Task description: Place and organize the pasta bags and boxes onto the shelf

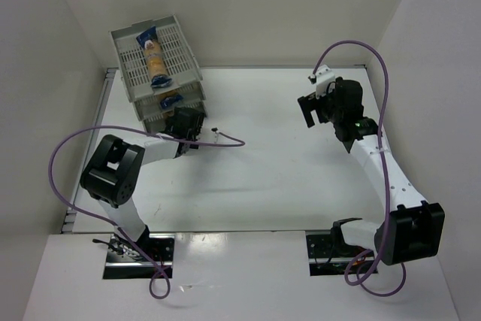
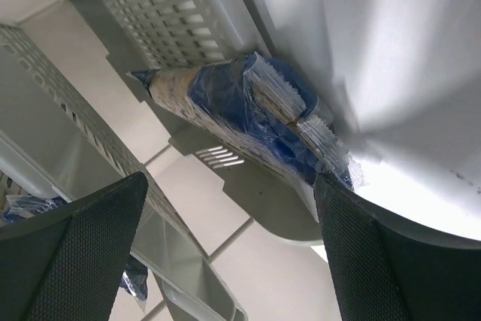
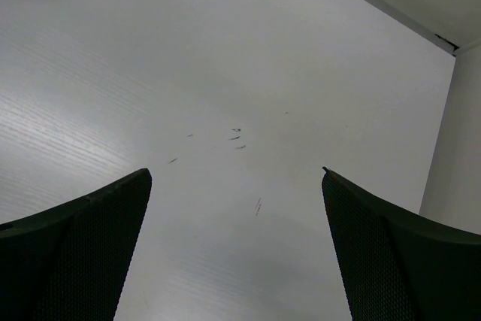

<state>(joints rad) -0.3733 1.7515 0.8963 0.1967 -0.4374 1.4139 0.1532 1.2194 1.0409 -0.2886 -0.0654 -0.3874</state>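
The grey three-tier shelf (image 1: 128,58) stands at the far left. One pasta bag (image 1: 155,58) lies lengthwise in its top tray. A second bag's blue end (image 1: 170,99) shows in a lower tray. My left gripper (image 1: 188,122) is at the shelf's front, open and empty. In the left wrist view (image 2: 233,216) a bag (image 2: 233,103) lies in a tray (image 2: 173,13), its blue end close to my right finger. Another bag's blue end (image 2: 22,207) shows at lower left. My right gripper (image 1: 310,110) is open and empty over the table at right (image 3: 237,208).
White walls close in the table (image 3: 225,73) at the back and on both sides. The left arm's purple cable (image 1: 225,139) loops through the air above the arm to near the shelf front. A metal strip (image 1: 105,110) runs along the table's left edge.
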